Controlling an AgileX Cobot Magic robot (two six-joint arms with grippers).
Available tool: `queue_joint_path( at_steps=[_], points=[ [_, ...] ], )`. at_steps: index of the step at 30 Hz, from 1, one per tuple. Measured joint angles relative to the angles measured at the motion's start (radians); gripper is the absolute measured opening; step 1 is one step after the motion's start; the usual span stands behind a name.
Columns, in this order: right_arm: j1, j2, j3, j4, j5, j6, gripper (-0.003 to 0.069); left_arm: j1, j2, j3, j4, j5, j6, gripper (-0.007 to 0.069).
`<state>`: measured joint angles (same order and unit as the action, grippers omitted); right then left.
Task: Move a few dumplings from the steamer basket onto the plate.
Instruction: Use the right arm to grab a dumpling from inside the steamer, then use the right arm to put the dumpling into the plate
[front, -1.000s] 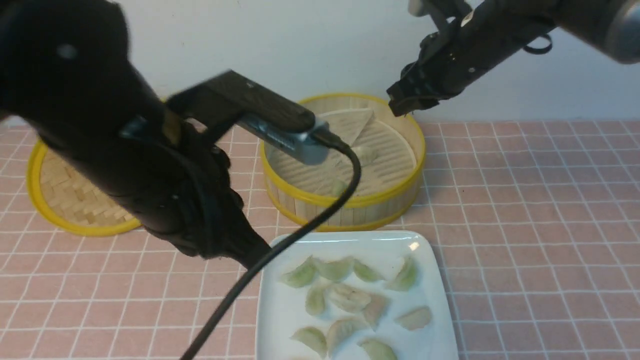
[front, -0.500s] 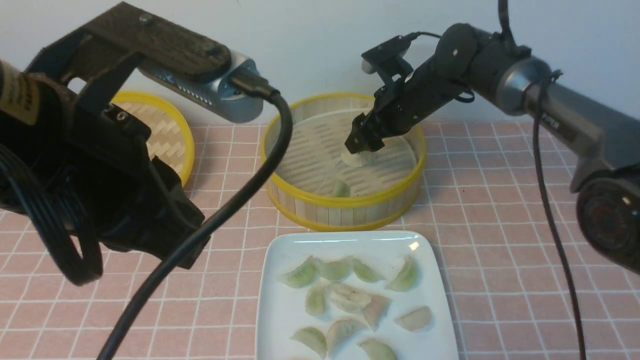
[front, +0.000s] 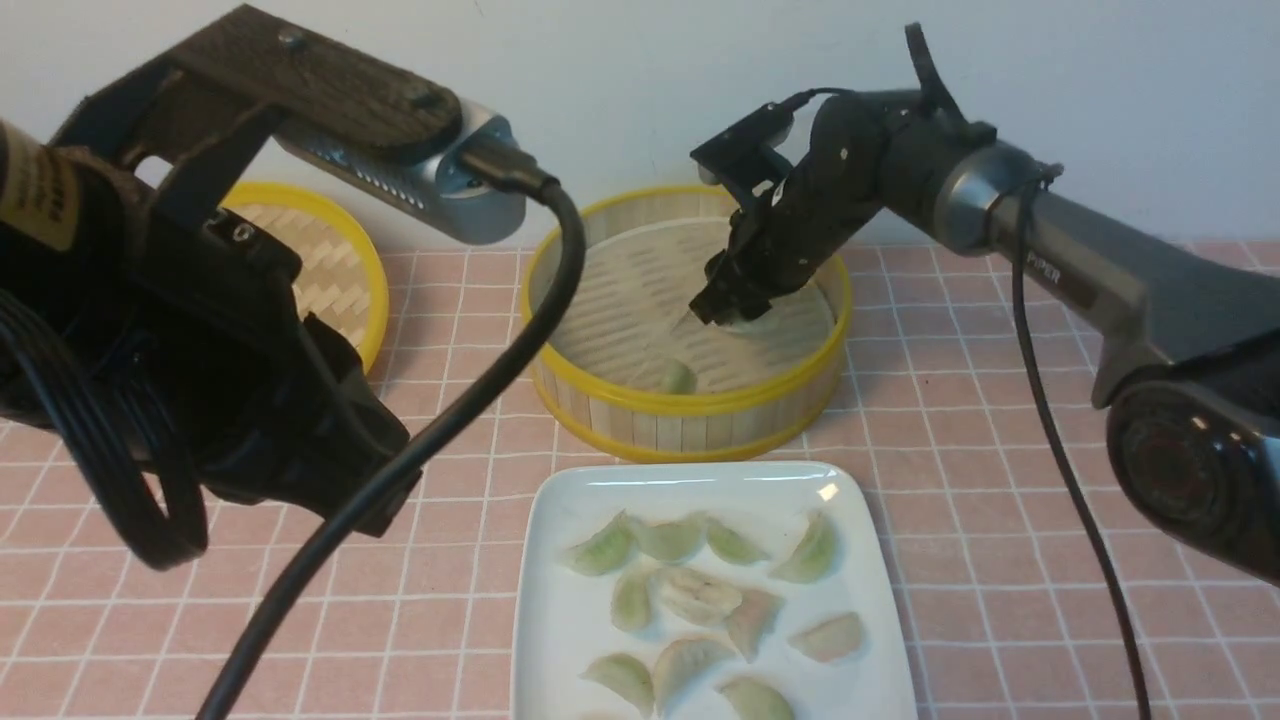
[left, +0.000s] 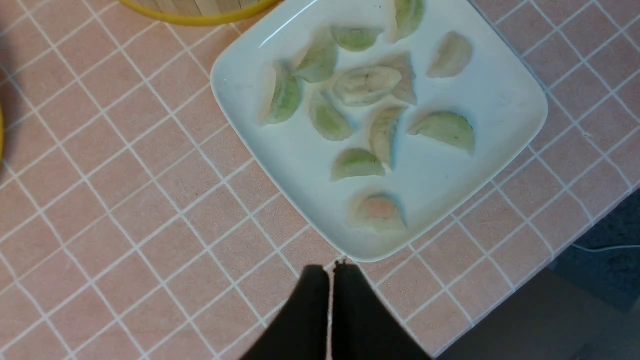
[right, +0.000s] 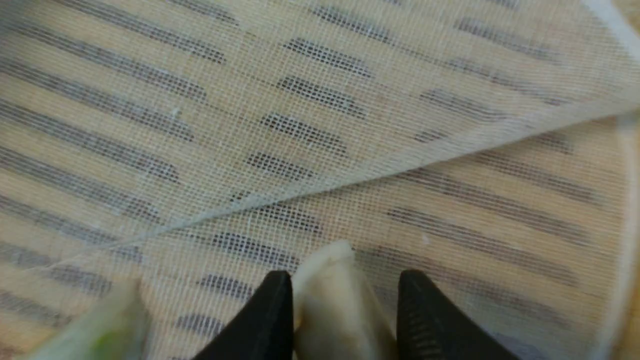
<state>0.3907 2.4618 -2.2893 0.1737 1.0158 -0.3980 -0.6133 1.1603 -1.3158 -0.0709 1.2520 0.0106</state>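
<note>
1. The right tool is down inside the steamer basket, right of the basket's centre, with its tips at the mesh liner.
2. Its jaws have closed on a whitish dumpling. One black finger touches the dumpling's side. The dumpling reaches the other finger too, so it is clamped.
3. That dumpling sits on the liner, which has a fold running across it in the right wrist view.
4. A green dumpling lies in the basket near the front wall, apart from the right tool. It is a blurred shape at the edge of the right wrist view.
5. The basket stands on the pink tiled bench, just behind the plate.
6. The white square plate holds roughly a dozen dumplings, mostly pale green and a few whitish or pinkish. They are clustered together, and some touch or overlap.
7. The left tool is closed with its fingertips pressed together and nothing between them. It hangs over bare bench just off one plate corner, and a pinkish dumpling is the nearest one to it.
8. The left arm fills the left foreground of the front view, raised above the bench.
9. A flat yellow-rimmed woven lid lies on the bench left of the basket, partly hidden by the left arm.
</note>
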Motion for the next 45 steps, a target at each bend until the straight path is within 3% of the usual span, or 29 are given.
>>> queue_joint_path(
  at_steps=[8,15,17,23,29,37,39,45],
  points=[
    [0.000,-0.132,-0.134,-0.006,0.214,0.073,0.0250,0.000,0.000,0.000,0.005,0.000,0.010,-0.0006],
    [0.001,-0.332,-0.049,0.042,0.236,0.201,0.0247,0.000,0.000,0.000,0.019,0.000,0.018,-0.0006],
    [0.008,-0.405,0.039,0.069,0.236,0.207,0.0247,0.000,-0.001,0.000,0.019,0.000,0.018,-0.0006],
    [0.114,-0.732,0.629,0.123,0.236,0.211,0.0247,0.000,-0.001,0.000,0.019,0.000,0.019,-0.0006],
    [0.199,-0.781,1.071,0.135,0.125,0.243,0.0244,0.000,-0.001,0.000,0.019,0.000,0.023,-0.0006],
    [0.209,-0.706,1.203,0.171,-0.064,0.294,0.0246,0.000,-0.001,0.000,0.023,0.000,0.039,-0.0006],
    [0.209,-0.701,1.203,0.171,-0.077,0.295,0.0263,0.000,-0.001,0.000,0.023,0.000,0.043,-0.0006],
    [0.209,-0.698,1.156,0.136,-0.016,0.296,0.0489,0.000,-0.001,0.000,0.023,0.000,0.045,-0.0006]
  ],
)
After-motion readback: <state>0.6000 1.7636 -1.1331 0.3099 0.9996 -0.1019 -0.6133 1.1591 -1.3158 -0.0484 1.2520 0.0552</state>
